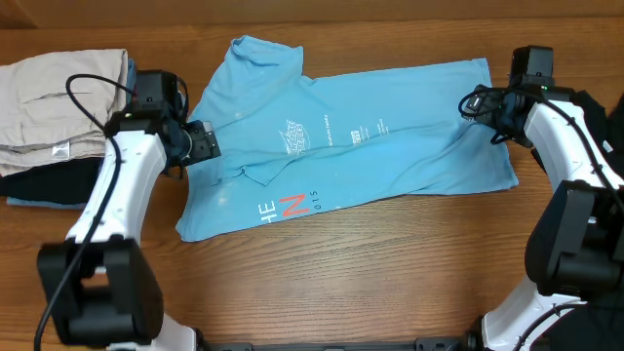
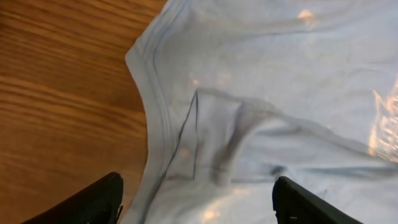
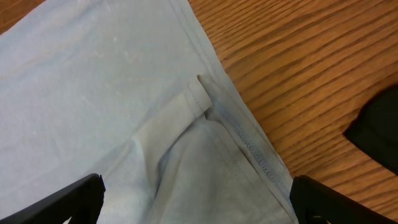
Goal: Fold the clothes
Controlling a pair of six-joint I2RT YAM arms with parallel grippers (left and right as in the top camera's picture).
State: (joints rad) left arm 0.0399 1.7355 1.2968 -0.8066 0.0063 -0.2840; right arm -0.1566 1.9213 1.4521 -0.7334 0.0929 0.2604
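Note:
The clothes, a light blue T-shirt (image 1: 390, 146), lie spread across the wooden table with one flap folded over, white lettering (image 1: 297, 136) and a red mark (image 1: 290, 205) facing up. My left gripper (image 1: 205, 143) hovers at the shirt's left edge. In the left wrist view it (image 2: 199, 205) is open, with the T-shirt's (image 2: 280, 74) seamed edge and a fold lying between the wide-apart fingers (image 2: 93, 202). My right gripper (image 1: 480, 102) is at the shirt's right end. It (image 3: 199, 205) is open over the T-shirt's (image 3: 112, 93) stitched hem, fingers (image 3: 336, 202) astride a folded-up corner.
A folded beige garment (image 1: 54, 107) sits at the far left on top of a black garment (image 1: 49, 180), right beside my left arm. A black shape (image 3: 379, 130) shows on the bare wood at the right edge of the right wrist view.

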